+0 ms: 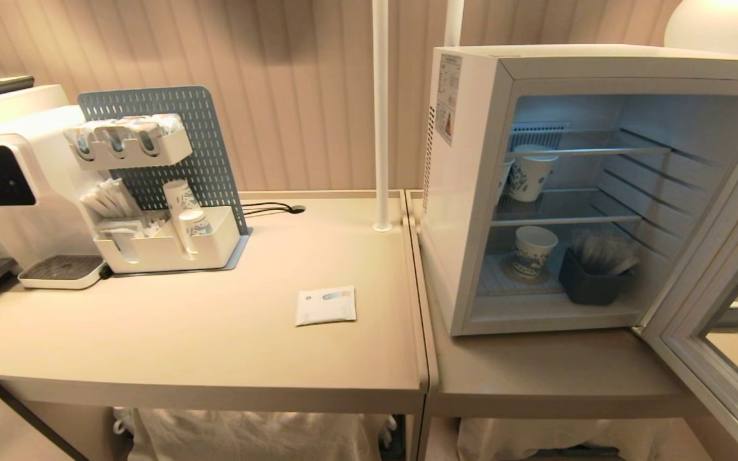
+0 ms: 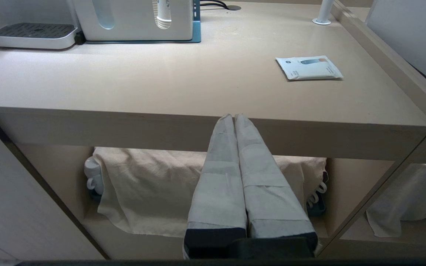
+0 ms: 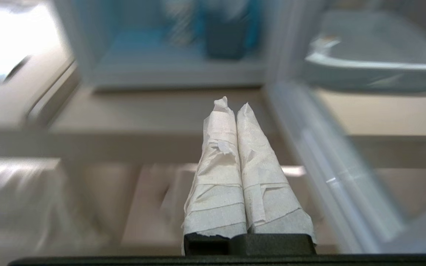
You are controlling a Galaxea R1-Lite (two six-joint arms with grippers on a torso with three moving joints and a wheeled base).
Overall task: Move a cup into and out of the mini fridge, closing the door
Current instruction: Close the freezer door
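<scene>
White fridge: the mini fridge [image 1: 471,192] fills the right half of the head view on the beige counter [image 1: 215,346]; rigid, heavy, not something to shift.
Door: the door [image 1: 721,333] stands swung wide at the lower right edge of the frame; a stiff frame around glass, probably best pushed flat on the frame, not on the pane.
Dark bin: a small container [image 1: 590,282] of wrapped sticks sits low right inside, just beside the bottom cup.
Upper cup: a paper cup [image 1: 531,174] stands on the middle wire shelf, centre right of the frame.
Lower cup: a second paper cup [image 1: 534,251] rests on the fridge floor.
Handling: both look light, thin-walled and easily crushed; a gentle side pinch around mid-body seems safest, kept upright.
Left gripper: the left gripper [image 2: 234,117] has its taped fingers pressed together on nothing, pointing at the counter's front edge.
Right gripper: the right gripper [image 3: 231,105] is likewise closed and empty, facing the fridge opening, well apart from the cups.
</scene>
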